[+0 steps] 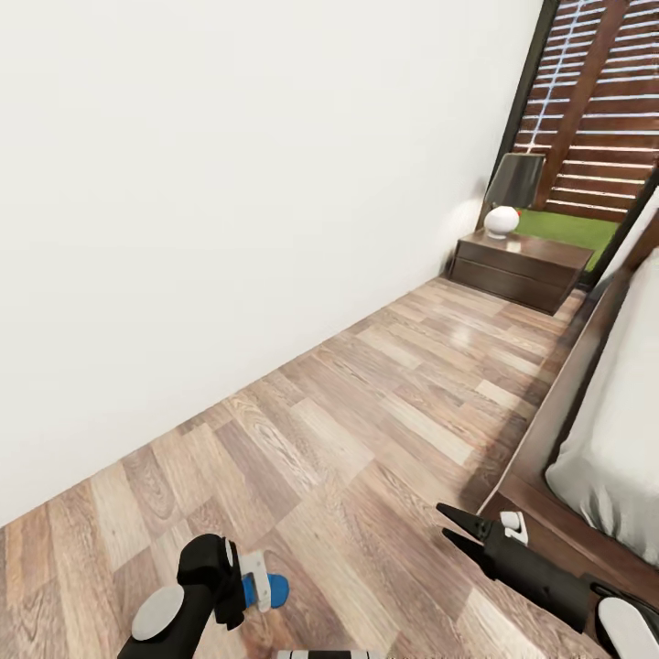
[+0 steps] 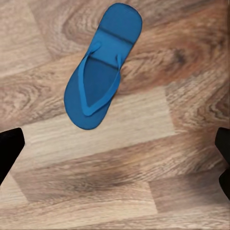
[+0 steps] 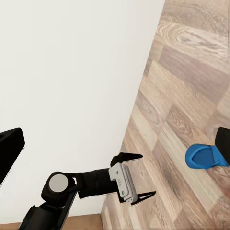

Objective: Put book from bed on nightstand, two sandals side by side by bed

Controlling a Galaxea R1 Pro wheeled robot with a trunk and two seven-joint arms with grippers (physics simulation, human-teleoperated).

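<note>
**Blue flip-flop on the floor, left arm right over it**

Blue foam-looking sandal (image 2: 102,67) lies flat on the wood-plank floor (image 1: 384,412), strap side up, in the upper middle of the left wrist frame. From the head camera just a bit of it peeks out at the bottom left, tucked behind the left gripper (image 1: 240,586). That gripper's fingers are spread wide, nothing between them, and the sandal sits beyond the tips.

Right gripper (image 1: 462,529) is at the lower right of the head frame, near the bed (image 1: 613,439) and its dark base; its fingers are apart too, empty.

My guess on handling: super light, thin and bendy, so it'll probably flop if you grab one end. Lying flat gives little edge to bite. I'd pinch across the narrow waist, or go for the raised strap. Squeezing shouldn't hurt it, but the smooth sole could slide on the planks.

Nightstand (image 1: 520,264) with a white lamp (image 1: 501,221) sits at the upper right.
</note>
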